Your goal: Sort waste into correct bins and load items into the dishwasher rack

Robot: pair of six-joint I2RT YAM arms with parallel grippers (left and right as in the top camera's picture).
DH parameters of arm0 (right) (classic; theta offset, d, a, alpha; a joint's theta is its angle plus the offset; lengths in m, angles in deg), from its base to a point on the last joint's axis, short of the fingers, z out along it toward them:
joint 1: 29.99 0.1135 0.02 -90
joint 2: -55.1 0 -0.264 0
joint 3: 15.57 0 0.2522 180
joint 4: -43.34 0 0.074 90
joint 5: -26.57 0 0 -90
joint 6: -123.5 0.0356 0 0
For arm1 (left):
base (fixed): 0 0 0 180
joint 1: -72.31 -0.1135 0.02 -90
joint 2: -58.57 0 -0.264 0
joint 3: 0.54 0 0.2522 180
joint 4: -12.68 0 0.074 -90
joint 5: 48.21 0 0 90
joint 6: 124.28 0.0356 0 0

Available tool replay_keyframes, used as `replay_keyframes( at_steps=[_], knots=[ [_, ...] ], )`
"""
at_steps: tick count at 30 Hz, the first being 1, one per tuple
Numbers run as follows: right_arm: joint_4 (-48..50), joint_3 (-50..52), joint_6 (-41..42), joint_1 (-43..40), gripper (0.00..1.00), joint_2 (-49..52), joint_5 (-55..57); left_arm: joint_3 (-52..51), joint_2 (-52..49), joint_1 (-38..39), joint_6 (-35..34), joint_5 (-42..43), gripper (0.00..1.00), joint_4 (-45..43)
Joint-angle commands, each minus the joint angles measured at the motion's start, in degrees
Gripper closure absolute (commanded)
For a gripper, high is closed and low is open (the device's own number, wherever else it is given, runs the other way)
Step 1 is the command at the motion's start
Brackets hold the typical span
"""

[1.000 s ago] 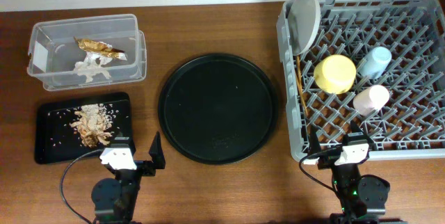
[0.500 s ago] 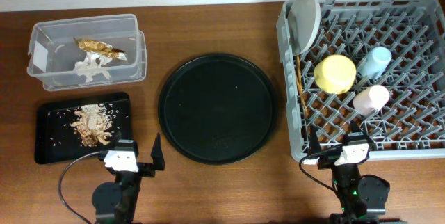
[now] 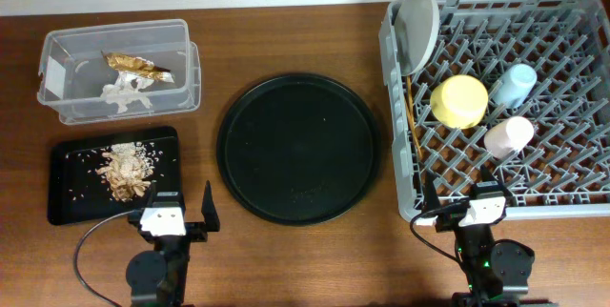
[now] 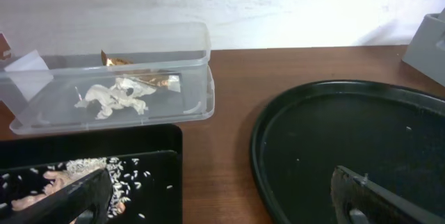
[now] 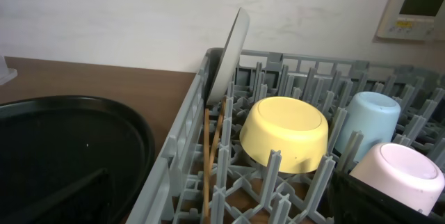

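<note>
Brown wooden surface (image 3: 205, 255) carries all. At 10 o'clock, feather-light tissue (image 3: 126, 97) and a probably slick wrapper (image 3: 133, 65) lie in the clear tub (image 3: 186, 59). Crumbly scraps (image 3: 126, 173) sit in the black tray (image 3: 67, 207) at 8. Hard plate (image 3: 419, 26), bowl (image 3: 458, 100), pink cup (image 3: 508, 136), blue cup (image 3: 513, 85) and thin chopsticks (image 3: 413, 116) sit in the rack (image 3: 534, 210) at 3, their rims the likeliest holds. Left pincer (image 4: 221, 182) and right pincer (image 5: 219, 182) gape wide, empty. The central round tray (image 3: 297, 150) blocks nothing.

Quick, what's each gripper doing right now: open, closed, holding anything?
Left gripper: open, holding nothing.
Right gripper: open, holding nothing.
</note>
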Motion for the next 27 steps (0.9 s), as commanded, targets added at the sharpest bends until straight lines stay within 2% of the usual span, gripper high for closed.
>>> replay_keyframes(
  at_steps=[1,27],
  knots=[
    [0.0,0.5,-0.4,0.3,0.02,-0.5,0.3,-0.5,2.7,-0.2,2.9,-0.8,0.01,0.0],
    [0.0,0.5,-0.4,0.3,0.02,-0.5,0.3,-0.5,4.2,-0.2,2.9,-0.8,0.01,0.0]
  ],
)
